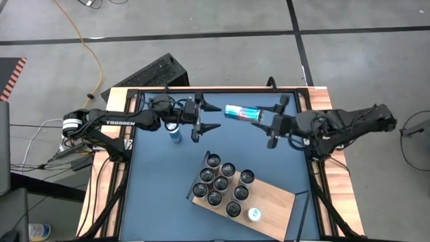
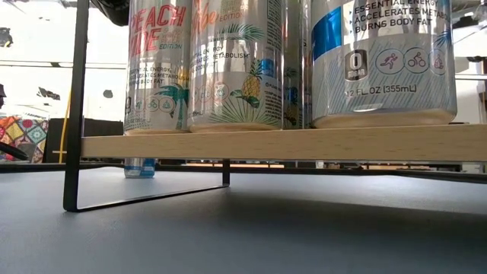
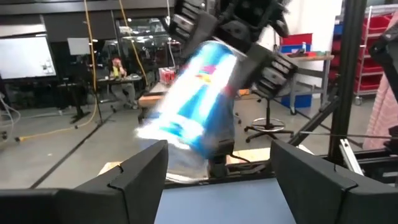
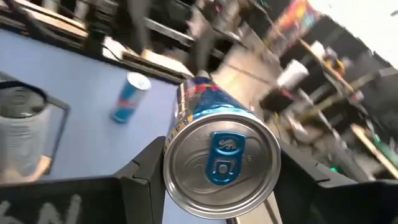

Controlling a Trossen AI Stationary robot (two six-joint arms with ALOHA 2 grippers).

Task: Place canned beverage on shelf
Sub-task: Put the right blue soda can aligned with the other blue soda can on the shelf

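1. While ten cans fill the shelf (image 1: 275,200) near the worktop's front edge, the right pincer (image 1: 264,121) clamps a blue can (image 1: 240,112) aloft near the far edge.
2. Left pincer (image 1: 209,117) stands apart, empty; a second can (image 1: 176,136) waits upright beside it.

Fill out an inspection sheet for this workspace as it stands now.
Surface: blue table, wood-strip edges.
Shelf: angled board on a dark frame, nine dark-topped cans plus one white-topped can.
Held can: blue, lying sideways in the air at the table's far edge.
Loose can: blue, upright on the table beside the left arm.
Clutter: nothing seen.
Right gripper: shut on the held can's end.
Left gripper: open, facing the held can, not touching.
Cables: yellow cord on the floor.
Surroundings: workshop floor, desks, racks.
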